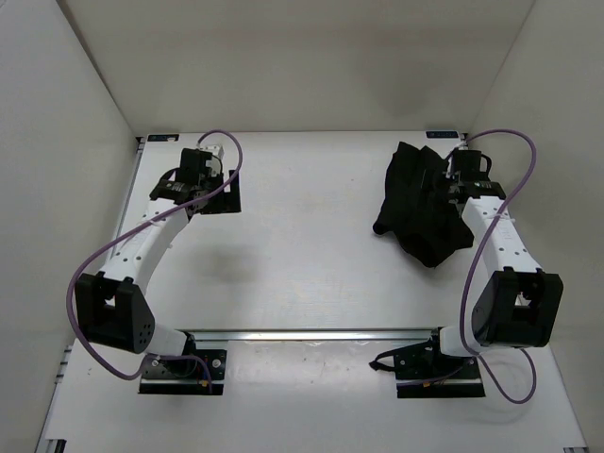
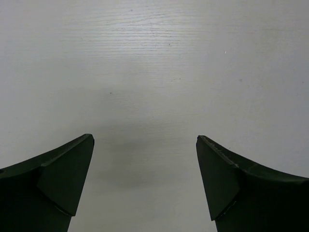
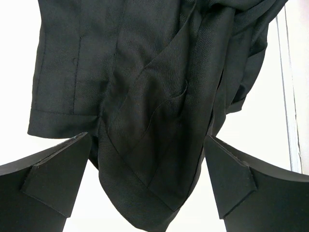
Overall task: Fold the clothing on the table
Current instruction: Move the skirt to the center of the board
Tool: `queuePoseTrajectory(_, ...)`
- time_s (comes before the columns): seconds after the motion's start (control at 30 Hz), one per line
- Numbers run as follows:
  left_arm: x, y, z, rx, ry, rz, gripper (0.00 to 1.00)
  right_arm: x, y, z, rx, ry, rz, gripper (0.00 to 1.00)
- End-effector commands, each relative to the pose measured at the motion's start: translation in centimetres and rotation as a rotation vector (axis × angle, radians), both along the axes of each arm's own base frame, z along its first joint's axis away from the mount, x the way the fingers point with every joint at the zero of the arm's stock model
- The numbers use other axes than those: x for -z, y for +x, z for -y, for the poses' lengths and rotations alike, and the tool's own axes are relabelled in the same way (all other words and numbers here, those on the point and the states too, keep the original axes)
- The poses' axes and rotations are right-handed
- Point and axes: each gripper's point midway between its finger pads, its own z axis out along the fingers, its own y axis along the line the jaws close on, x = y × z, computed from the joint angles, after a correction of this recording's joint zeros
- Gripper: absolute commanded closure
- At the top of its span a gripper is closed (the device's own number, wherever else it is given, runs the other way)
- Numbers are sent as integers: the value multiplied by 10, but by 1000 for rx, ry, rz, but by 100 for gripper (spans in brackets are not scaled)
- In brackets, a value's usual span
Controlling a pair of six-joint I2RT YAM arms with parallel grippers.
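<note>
Both match: white shells on left arm (image 1: 142, 247) and right arm (image 1: 498, 236), chunky black elbow housings (image 1: 115, 316) (small holes dot the left one). One purple cable (image 1: 70, 294) loops off each, wrist to base. Flat black base plates (image 1: 179, 370). On left pincer (image 2: 145, 140) and right pincer (image 3: 147, 137): matte black wedge-shaped fingers (image 2: 63, 179).

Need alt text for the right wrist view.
A crumpled black soft fabric garment lies on the flat white tabletop, filling most of the view. The right gripper hovers over it, jaws wide open, holding nothing.

Robot lab cell (white walls (image 1: 311, 66), railed table (image 1: 302, 250))
</note>
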Motion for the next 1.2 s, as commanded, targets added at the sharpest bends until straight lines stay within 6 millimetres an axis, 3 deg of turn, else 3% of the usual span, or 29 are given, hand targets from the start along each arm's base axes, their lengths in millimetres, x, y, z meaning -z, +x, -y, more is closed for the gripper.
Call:
queuePoseTrajectory(0.0,-25,6,5,-7,-22,79,2,-23,8,5,27,-15,101,1)
queuePoseTrajectory(0.13,-23,6,6,19,-16,77,1,-28,8,7,33,-16,108,1)
queuePoseTrajectory(0.43,-18,0,19,95,54,60,1,-15,-8,11,46,-25,29,1)
queuePoseTrajectory(0.53,-16,0,6,59,50,45,1,-9,-6,17,59,-2,17,1)
queuePoseTrajectory(0.73,2,-6,7,76,36,20,1,3,6,31,84,-27,-14,2)
queuePoseTrajectory(0.87,9,4,13,79,16,-19,1,18,17,33,106,-4,-67,7)
queuePoseTrajectory(1.03,14,14,21,104,15,-47,1,38,4,20,114,29,-168,13)
queuePoseTrajectory(1.17,26,16,21,119,9,-73,1,45,-5,0,92,87,-130,19)
